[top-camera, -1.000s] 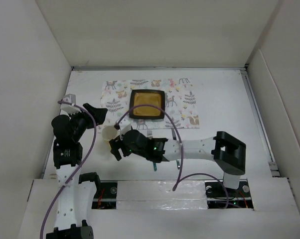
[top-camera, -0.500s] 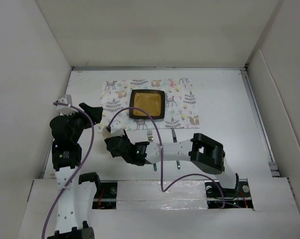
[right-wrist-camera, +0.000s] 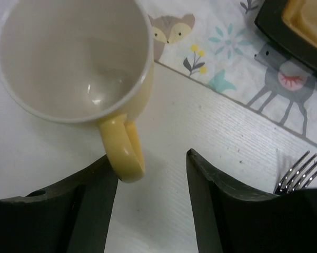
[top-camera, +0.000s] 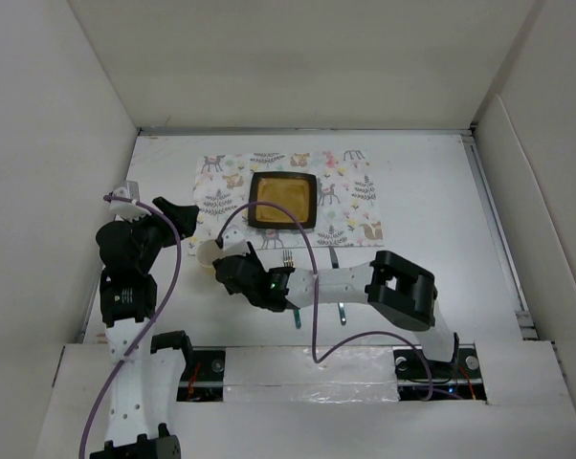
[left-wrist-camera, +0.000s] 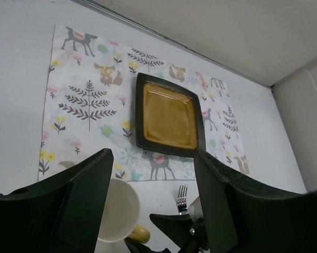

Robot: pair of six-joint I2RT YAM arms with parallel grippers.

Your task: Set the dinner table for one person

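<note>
On the white dinner table (top-camera: 432,191) a deer-print placemat (top-camera: 355,196) carries a square black plate with a yellow centre (top-camera: 282,201). A cream mug (top-camera: 209,256) with a yellow handle (right-wrist-camera: 124,150) stands just off the mat's near left corner. My right gripper (right-wrist-camera: 150,158) is open and low over the table. The handle lies between its jaws, against the left finger (right-wrist-camera: 90,205), with a gap to the right finger. My left gripper (left-wrist-camera: 153,155) hangs open above and left of the mug (left-wrist-camera: 114,208), holding nothing. A fork (left-wrist-camera: 182,192) lies near the mat's front edge.
More cutlery (top-camera: 342,311) lies under and beside the right forearm, including a teal-handled piece (top-camera: 296,320). White panels wall the table on the left, back and right. The left arm's purple cable (top-camera: 178,263) loops close to the mug.
The right arm has swung left and lowered its gripper to the mug's handle, its jaws narrowing. The left gripper has shifted slightly. The mug has stayed in place.
</note>
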